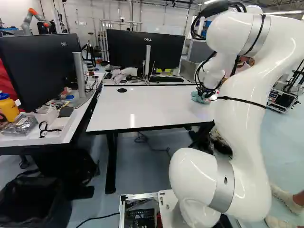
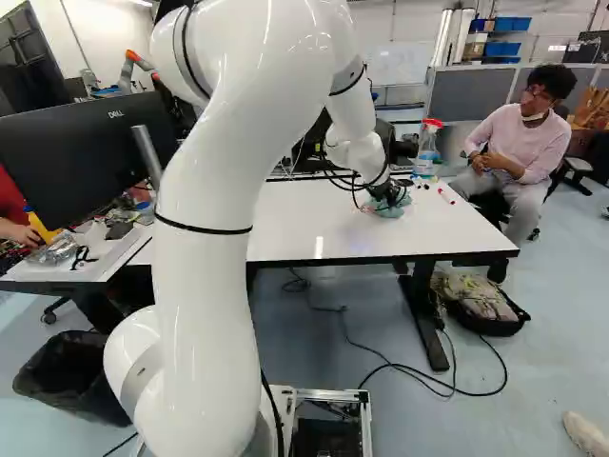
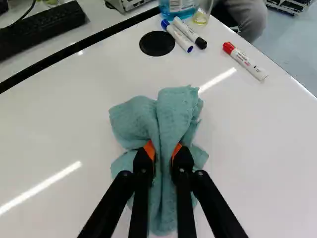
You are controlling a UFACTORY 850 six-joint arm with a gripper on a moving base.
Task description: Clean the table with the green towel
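1. Wrist view: we see one green towel (image 3: 172, 116), bunched on the white surface (image 3: 64, 129); the one tool (image 2: 389, 192) is pinching it between two fingers.
2. We count three markers ahead: blue-capped (image 3: 178, 37) and black-capped (image 3: 185, 29) together, red-capped (image 3: 244, 61) apart.
3. One black disc (image 3: 157, 43) is beside the pair.
4. One spray bottle (image 2: 427, 149) stands behind them.

Towel (image 3: 171, 116) on tbl (image 3: 64, 124), markers (image 3: 245, 62) & btl (image 2: 426, 150) behind it.

Robotics lab, another robot (image 1: 34, 18), monitors on desks, spray bottle (image 2: 428, 149), markers (image 3: 244, 61)
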